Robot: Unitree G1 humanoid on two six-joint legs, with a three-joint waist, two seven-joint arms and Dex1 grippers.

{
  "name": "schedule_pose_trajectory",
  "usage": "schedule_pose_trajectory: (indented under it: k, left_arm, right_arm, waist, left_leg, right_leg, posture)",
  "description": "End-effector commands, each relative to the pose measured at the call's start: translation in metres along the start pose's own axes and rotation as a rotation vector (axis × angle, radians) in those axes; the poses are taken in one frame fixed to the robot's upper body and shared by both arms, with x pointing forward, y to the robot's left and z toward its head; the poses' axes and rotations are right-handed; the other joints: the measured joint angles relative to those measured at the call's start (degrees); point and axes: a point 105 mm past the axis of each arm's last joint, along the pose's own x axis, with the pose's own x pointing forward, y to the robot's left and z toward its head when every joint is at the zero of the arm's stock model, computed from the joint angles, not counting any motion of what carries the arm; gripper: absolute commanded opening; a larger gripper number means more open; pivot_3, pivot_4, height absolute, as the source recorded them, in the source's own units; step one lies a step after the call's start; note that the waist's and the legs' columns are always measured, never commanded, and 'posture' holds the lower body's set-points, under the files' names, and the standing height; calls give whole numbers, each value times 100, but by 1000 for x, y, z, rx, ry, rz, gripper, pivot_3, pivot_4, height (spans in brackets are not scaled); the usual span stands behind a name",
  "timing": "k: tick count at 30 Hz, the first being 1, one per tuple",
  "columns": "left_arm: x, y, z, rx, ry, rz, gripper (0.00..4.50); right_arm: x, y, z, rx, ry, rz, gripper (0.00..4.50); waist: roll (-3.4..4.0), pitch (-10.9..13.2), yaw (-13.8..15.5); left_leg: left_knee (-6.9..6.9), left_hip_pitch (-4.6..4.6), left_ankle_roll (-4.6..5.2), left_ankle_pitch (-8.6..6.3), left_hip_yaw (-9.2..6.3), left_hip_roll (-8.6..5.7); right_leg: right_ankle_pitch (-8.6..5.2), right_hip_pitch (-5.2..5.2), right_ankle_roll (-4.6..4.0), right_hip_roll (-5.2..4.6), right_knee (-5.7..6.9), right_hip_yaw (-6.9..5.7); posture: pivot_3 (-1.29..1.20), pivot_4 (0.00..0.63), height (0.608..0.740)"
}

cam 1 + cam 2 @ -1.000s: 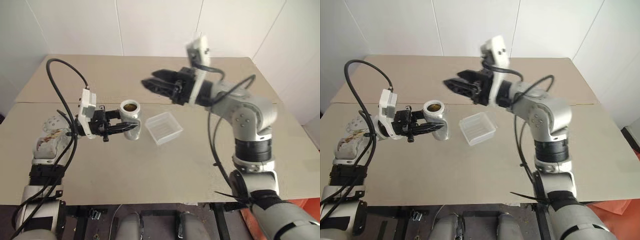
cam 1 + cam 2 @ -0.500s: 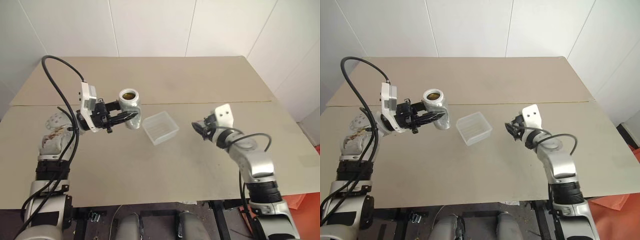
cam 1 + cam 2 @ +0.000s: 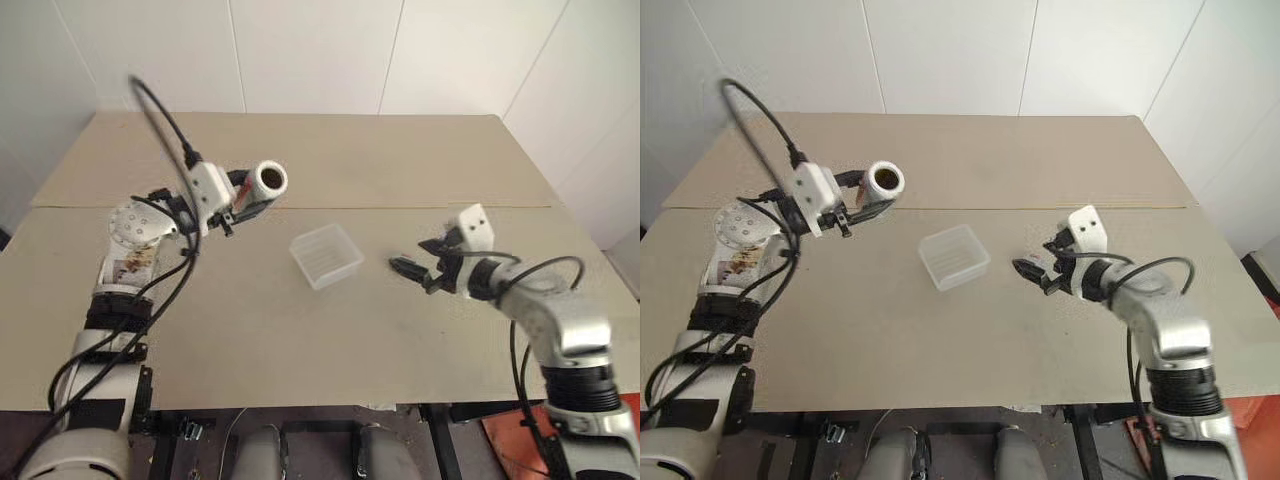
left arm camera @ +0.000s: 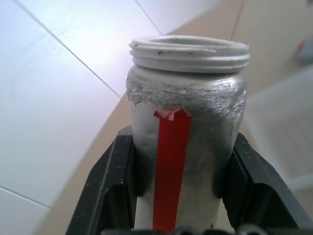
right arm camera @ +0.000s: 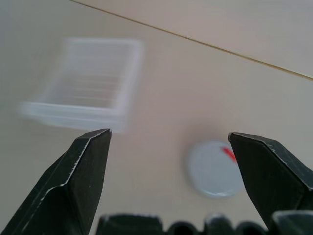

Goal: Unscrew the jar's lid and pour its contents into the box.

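Lid (image 5: 213,169) off, lying on the table right of the box (image 3: 326,255). Right gripper (image 5: 168,139) spread, empty. Left gripper (image 4: 178,161) pinches tilted open jar (image 4: 186,112) left of box. Pour remains.

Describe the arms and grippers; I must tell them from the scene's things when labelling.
Both arms are silver-grey metal with black ribbed bands and loose black cables. The left gripper and right gripper each have two black wedge-shaped fingers behind a white boxy wrist camera. The left arm carries a worn reddish-brown sticker.
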Motion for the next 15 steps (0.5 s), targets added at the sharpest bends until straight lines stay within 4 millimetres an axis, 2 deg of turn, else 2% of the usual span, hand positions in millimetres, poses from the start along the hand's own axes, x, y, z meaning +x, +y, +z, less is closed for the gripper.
schedule_pose_trajectory:
  k: [1, 4, 5, 8, 12, 15]
  left_arm:
    - [18, 8, 13, 414, 3, -7, 1889]
    - [36, 16, 24, 734, -5, 0, 1889]
    - [46, 21, 32, 900, -20, 12, 1889]
    - [62, 25, 44, 1204, -100, 54, 1889]
    - [82, 11, 46, 1445, -193, 52, 1889]
    - [90, -1, 48, 1512, -262, 37, 1889]
  right_arm:
    - [-3, 27, 30, -38, -60, 165, 4483]
    - [-4, 33, 45, -54, -66, 215, 4483]
    - [-5, 36, 50, -74, -58, 243, 4483]
    - [-8, 41, 56, -110, -30, 292, 4483]
    - [-9, 37, 56, -163, 7, 284, 4483]
    - [-10, 35, 59, -168, -1, 274, 4483]
  waist:
    - [0, 0, 11]
    - [-2, 2, 49]
    - [-4, 2, 56]
    - [-3, 2, 102]
    - [-3, 2, 112]
    - [-6, 4, 109]
  left_leg:
    - [0, -1, 0, 0, 0, 0]
    - [3, -8, 0, 0, 2, -3]
    - [4, -14, 1, 0, 1, -6]
    - [7, -37, 7, -4, -3, -10]
    - [8, -46, 30, -18, 5, -13]
    - [9, -57, 33, -19, 14, -16]
  right_leg:
    - [1, 0, -1, 0, 0, 0]
    - [5, -1, 6, -2, -3, 0]
    - [7, -4, 8, -4, -4, -2]
    - [11, -14, 18, -10, 1, -14]
    - [10, -12, 32, -19, -9, -18]
    - [7, -23, 37, -22, -10, -16]
  posture:
    - [0, 150, 740]
    - [0, 150, 740]
    - [0, 150, 740]
    - [0, 150, 740]
    - [0, 150, 740]
    - [0, 150, 740]
